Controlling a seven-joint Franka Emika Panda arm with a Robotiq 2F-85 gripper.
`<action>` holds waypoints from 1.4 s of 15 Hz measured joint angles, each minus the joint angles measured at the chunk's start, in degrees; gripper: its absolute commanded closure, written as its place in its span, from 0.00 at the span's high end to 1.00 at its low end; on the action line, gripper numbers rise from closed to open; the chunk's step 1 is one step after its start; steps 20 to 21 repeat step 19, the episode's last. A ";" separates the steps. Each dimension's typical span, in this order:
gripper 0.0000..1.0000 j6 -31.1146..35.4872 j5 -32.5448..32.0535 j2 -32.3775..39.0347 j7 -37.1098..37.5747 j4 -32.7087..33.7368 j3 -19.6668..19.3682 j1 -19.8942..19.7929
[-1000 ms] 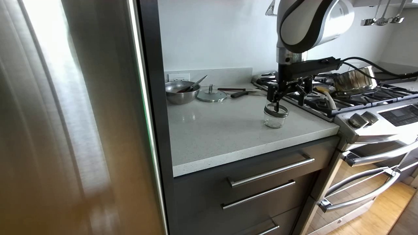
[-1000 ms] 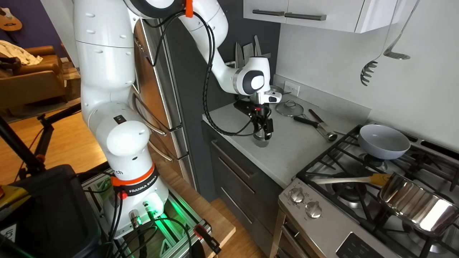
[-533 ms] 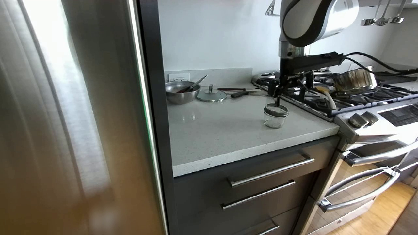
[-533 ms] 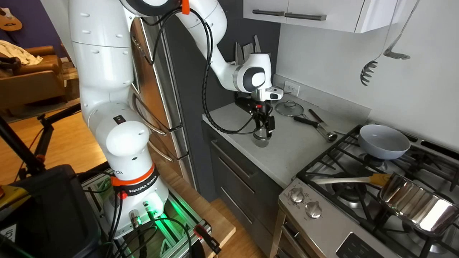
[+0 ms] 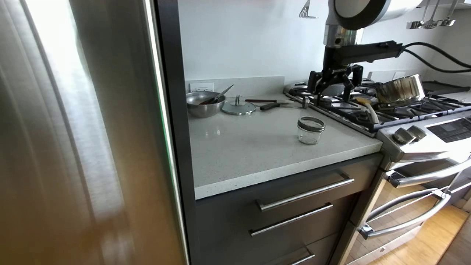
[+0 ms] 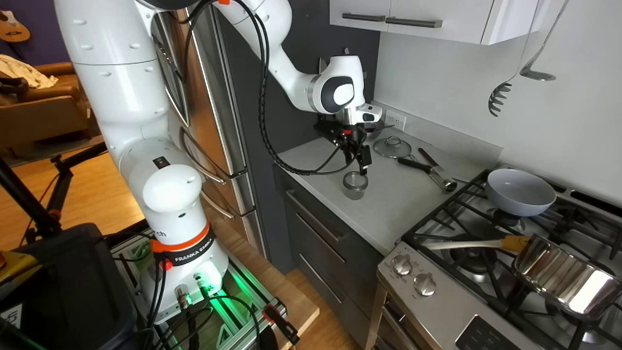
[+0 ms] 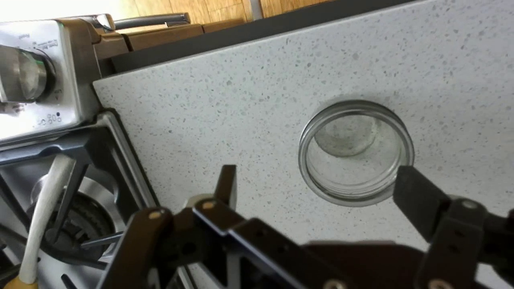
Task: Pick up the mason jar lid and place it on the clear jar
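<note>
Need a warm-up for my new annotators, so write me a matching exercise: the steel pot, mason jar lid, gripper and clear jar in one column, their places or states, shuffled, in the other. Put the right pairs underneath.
Column one
1. Steel pot
2. Mason jar lid
3. Gripper
4. Clear jar

Column two
A. Upright on the counter
B. Open, holding nothing
C. Tilted on the stove
D. A dark ring around the jar's mouth

Right pairs: 1-C, 2-D, 3-B, 4-A
</note>
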 measured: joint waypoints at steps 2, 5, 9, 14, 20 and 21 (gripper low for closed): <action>1.00 -0.03 0.00 -3.22 -0.15 -1.64 0.21 -0.50; 1.00 -0.16 0.00 -7.44 -0.79 -3.55 0.83 -1.61; 1.00 -0.18 0.91 -12.03 -2.38 -5.50 1.65 -2.92; 1.00 -0.18 3.08 -16.89 -4.40 -7.62 2.48 -4.07; 1.00 -0.18 3.11 -18.00 -4.63 -7.99 3.64 -5.09; 1.00 -0.18 3.11 -18.00 -4.63 -7.99 3.64 -5.09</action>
